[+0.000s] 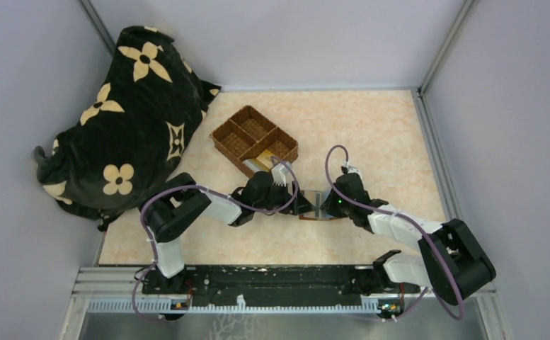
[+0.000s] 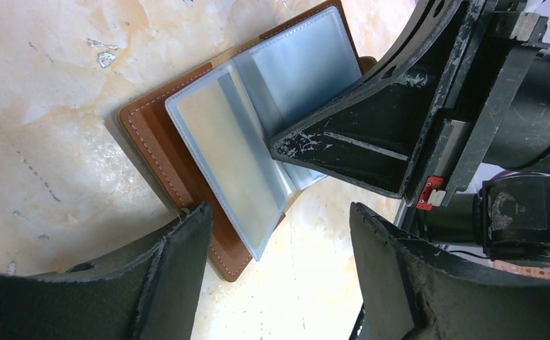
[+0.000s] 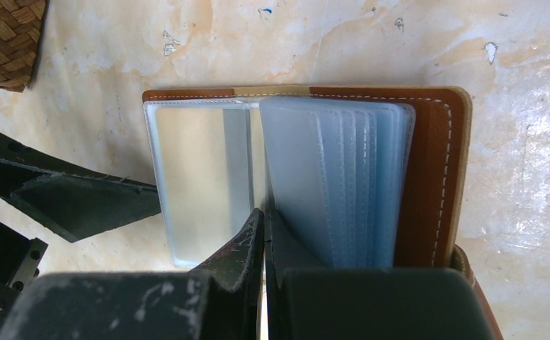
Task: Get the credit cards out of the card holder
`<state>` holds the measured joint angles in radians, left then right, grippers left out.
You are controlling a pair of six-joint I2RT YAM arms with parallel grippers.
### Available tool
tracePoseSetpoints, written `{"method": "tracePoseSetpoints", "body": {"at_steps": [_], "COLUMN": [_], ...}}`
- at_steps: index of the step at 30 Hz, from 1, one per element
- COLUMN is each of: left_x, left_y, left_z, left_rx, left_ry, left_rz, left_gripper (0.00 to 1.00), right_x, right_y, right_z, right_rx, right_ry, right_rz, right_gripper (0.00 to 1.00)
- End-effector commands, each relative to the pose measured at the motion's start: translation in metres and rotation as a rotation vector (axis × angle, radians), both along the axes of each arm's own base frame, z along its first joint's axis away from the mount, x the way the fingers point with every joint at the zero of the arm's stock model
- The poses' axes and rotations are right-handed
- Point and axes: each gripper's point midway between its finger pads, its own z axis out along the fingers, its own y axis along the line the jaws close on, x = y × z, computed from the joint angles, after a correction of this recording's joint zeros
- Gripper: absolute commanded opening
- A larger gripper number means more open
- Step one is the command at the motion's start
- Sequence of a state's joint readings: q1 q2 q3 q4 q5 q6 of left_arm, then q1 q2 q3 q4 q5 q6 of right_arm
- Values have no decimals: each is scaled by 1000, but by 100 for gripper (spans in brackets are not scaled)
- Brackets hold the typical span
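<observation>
Card holder (image 3: pixel 434 177) lies open under closed right pincer (image 3: pixel 263 219), left pincer (image 2: pixel 280 212) spread.

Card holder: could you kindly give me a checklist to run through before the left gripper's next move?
1. Card holder lying open on the table: ok.
2. Right gripper shut, tips on the sleeves by the fold: ok.
3. Left gripper open beside the holder: ok.
4. Exposed sleeve emptied: cannot tell.
5. Credit cards lying in the wicker tray's long compartment: ok.
</observation>
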<state>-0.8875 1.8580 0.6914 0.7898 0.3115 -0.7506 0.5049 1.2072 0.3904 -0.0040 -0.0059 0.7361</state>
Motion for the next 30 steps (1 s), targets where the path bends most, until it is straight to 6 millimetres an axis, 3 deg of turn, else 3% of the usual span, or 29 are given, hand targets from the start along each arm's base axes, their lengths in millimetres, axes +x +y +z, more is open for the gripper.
{"method": "tracePoseSetpoints", "body": {"at_steps": [1, 9, 14, 20, 24, 30], "left_x": [0, -5, -7, -8, -8, -5], "left_y": [-10, -19, -23, -23, -25, -34], "left_z": [11, 30, 39, 33, 29, 27], "left_rx": [-49, -121, -146, -137, -131, -126], "left_ry": [3, 19, 18, 30, 38, 39], "left_rz": [-26, -59, -74, -74, -80, -89], "left_gripper": [77, 70, 49, 28, 21, 14], "right_x": [-12, -11, -11, -12, -13, -13], "right_y": [-10, -9, -10, -11, -11, -12], "right_z": [-14, -10, -10, -9, -3, 23], "right_rx": [-31, -15, -14, -9, 1, 28], "right_ry": [48, 37, 39, 35, 22, -36], "right_rz": [-3, -2, -3, -2, -5, -5], "right_gripper": [0, 0, 0, 0, 0, 0]}}
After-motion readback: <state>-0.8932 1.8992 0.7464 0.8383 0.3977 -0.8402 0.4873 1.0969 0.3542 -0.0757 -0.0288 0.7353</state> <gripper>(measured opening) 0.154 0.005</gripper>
